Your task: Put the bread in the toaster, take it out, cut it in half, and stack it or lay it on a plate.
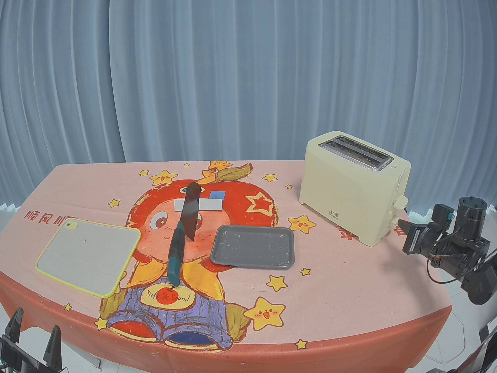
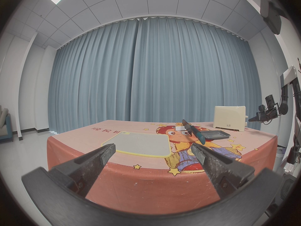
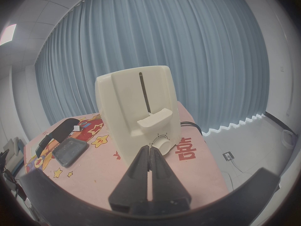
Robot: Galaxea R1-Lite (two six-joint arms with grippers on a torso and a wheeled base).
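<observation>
Just off the toaster lever (image 3: 155, 118), right gripper (image 3: 150, 149) holds its fingers (image 3: 138, 173) shut and empty, the lever already down; left gripper (image 2: 153, 149) spread, empty.

The tabletop (image 1: 362, 286) wears a salmon-pink cloth (image 1: 77, 182) printed with a red, yellow and blue cartoon figure and scattered yellow stars, before a pleated grey-blue curtain (image 1: 248, 63). The toaster (image 1: 354, 187) is cream with silvery slots, the plate (image 1: 253, 246) dark grey with pale specks, and the cutting board (image 1: 88, 255) pale grey with a yellow-green rim. The knife (image 1: 177, 244) has a dark blade and a teal handle; the left hand (image 2: 152, 148) and right hand (image 3: 150, 149) are black.
</observation>
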